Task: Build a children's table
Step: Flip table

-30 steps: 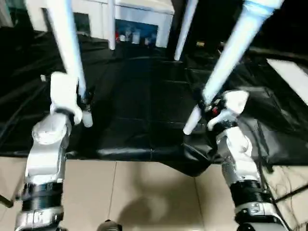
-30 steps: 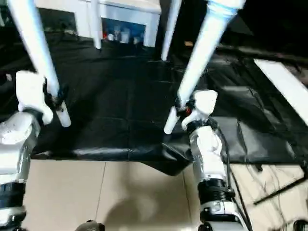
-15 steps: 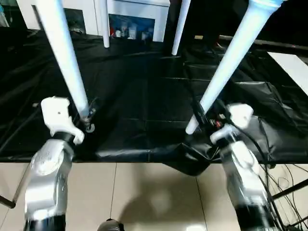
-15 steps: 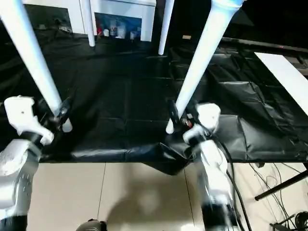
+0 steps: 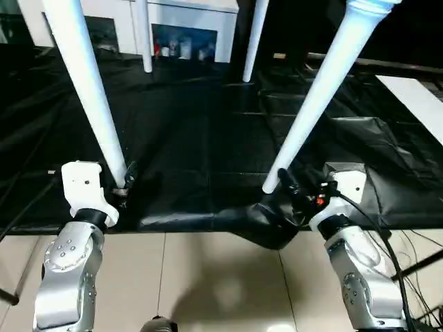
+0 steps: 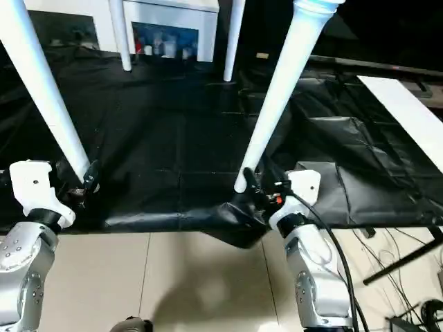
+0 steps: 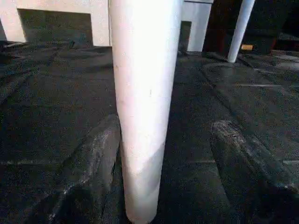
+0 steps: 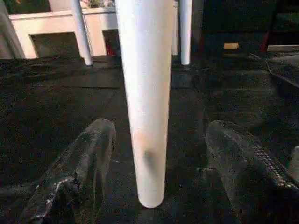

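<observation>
White plastic legs of the children's table stand on a black sheet (image 5: 208, 131) that covers a work table, its near edge rumpled over pale floor tiles (image 5: 208, 277). The near left leg (image 5: 86, 90) and the near right leg (image 5: 315, 100) lean inward toward their feet, and their tops, like the tabletop, are cut off by the upper edge; two far legs (image 5: 145, 41) stand farther back in front of a white cabinet (image 5: 187, 21). The left arm reaches forward with its silver forearm nearly upright and its white wrist block beside the near left leg's foot; the left gripper (image 7: 163, 158) has its fingers spread, the leg between them, one finger (image 7: 93, 158) just beside the tube and the other clearly apart from it. The right arm angles in from the right, and the right gripper (image 8: 156, 158) is likewise spread around the foot of the near right leg, with gaps on both sides. Whether the left finger actually touches the leg is hard to make out. A flat white board (image 5: 415, 104) lies on the sheet off to the right.
</observation>
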`<state>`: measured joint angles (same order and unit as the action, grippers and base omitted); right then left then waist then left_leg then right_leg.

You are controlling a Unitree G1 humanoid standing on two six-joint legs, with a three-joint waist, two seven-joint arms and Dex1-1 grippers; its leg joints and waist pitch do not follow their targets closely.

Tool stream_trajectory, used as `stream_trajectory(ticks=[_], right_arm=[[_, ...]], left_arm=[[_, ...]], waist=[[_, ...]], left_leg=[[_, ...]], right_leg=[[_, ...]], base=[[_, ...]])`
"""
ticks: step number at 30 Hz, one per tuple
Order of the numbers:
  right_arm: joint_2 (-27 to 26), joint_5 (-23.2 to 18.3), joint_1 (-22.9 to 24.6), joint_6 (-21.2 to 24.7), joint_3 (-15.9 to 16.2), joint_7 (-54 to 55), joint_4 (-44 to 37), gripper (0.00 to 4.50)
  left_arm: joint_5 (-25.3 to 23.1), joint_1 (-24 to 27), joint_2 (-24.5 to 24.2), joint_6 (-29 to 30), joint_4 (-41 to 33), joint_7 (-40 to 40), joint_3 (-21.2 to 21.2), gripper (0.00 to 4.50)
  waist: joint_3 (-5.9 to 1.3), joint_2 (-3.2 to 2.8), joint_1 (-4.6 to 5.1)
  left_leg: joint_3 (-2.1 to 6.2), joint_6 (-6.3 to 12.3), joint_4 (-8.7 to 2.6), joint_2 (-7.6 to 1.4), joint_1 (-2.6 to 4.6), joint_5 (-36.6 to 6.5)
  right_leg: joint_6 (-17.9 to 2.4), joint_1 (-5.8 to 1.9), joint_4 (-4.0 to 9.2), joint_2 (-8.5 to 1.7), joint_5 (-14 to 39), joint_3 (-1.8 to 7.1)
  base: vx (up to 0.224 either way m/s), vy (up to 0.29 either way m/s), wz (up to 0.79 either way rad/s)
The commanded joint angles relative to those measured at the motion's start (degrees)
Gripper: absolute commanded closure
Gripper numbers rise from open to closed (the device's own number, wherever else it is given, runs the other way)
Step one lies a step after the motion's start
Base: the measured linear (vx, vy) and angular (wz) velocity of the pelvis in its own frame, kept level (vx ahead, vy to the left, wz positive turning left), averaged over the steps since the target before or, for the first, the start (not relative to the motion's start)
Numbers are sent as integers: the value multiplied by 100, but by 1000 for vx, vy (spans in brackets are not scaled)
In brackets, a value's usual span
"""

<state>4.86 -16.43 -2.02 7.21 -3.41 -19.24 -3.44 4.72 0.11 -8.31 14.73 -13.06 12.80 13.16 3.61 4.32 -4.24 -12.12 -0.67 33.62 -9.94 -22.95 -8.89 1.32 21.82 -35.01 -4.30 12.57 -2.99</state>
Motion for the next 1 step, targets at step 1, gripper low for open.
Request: stream_trajectory(ticks=[1], right_arm=[[51,-189,108,99,15,-145,-279,114]], left_arm=[[-65,83,42,-62,-197,-97,-131,115]], waist=[[-294,-130,15]], left_leg=[[301,-575,-537,-418,252,-2649]], right_leg=[[-506,-1,524,-402,1418,311]], base=[[0,0,0]])
